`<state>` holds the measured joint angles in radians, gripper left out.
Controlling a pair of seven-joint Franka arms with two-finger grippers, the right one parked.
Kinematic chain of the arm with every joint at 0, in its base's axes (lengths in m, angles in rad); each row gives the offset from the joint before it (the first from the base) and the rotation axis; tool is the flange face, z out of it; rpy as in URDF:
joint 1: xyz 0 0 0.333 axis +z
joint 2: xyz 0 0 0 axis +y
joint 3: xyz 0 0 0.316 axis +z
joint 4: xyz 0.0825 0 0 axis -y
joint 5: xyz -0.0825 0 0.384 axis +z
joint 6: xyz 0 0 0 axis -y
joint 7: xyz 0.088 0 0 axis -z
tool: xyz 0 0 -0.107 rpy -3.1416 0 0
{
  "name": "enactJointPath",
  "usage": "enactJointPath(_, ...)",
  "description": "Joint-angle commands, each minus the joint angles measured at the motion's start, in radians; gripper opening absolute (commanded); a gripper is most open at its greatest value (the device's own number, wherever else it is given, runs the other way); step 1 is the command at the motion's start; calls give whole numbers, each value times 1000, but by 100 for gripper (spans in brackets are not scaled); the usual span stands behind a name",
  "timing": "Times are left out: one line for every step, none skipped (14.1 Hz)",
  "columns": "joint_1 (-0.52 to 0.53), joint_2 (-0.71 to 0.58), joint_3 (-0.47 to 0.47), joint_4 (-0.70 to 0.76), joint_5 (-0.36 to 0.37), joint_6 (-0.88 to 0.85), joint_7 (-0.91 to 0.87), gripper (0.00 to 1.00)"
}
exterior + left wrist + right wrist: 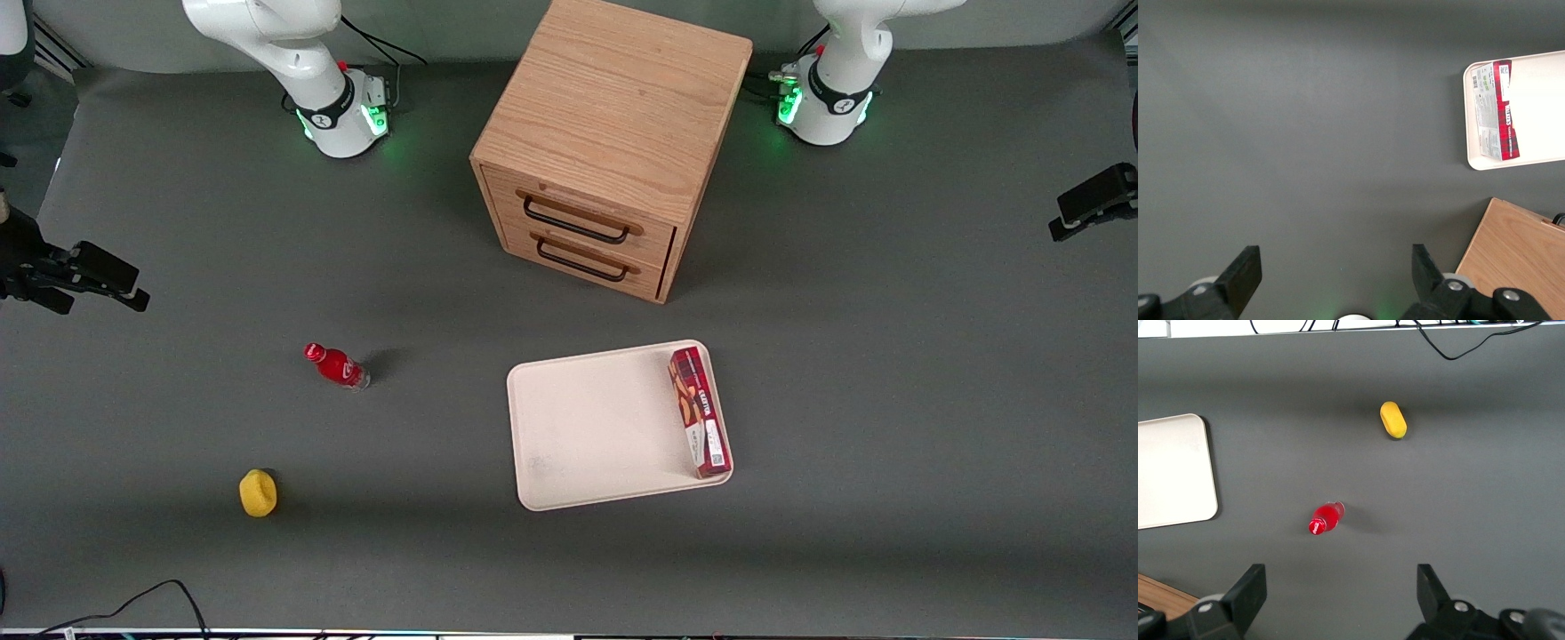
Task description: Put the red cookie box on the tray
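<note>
The red cookie box [700, 411] lies flat on the cream-white tray [587, 427], along the tray's edge toward the working arm's end. It lies there alone, with nothing holding it. In the left wrist view the box [1496, 110] and the tray [1538, 107] show far from my left gripper [1335, 267]. That gripper is open and empty, high over bare grey table near its own arm's base. It is at the right edge of the front view. The tray's bare end also shows in the right wrist view [1171, 473].
A wooden two-drawer cabinet [613, 142] stands farther from the front camera than the tray. A small red bottle [336, 365] and a yellow object [258, 493] lie toward the parked arm's end. My black grippers hang over the table's sides.
</note>
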<state>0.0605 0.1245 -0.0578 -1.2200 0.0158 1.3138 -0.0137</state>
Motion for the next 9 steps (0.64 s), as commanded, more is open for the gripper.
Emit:
enactJointPath(-10, -9, 4, -3, 9, -21, -6, 100)
enactJointPath(-10, -9, 6, -4, 4, -22, -3, 100)
enactJointPath(-8, -9, 6, -6, 0, -27, -3, 100)
enactJointPath(-8, -9, 7, -6, 0, -31, -3, 100)
enactJointPath(-8, -9, 7, -7, 0, -33, -5, 100)
enactJointPath(-8, -8, 7, -6, 0, -33, -5, 100)
enactJointPath(-10, -8, 7, -6, -2, -31, -3, 100)
enactJointPath(-10, -8, 6, -6, -1, -31, -3, 100)
enactJointPath(-11, -6, 6, -6, 0, -33, -3, 100)
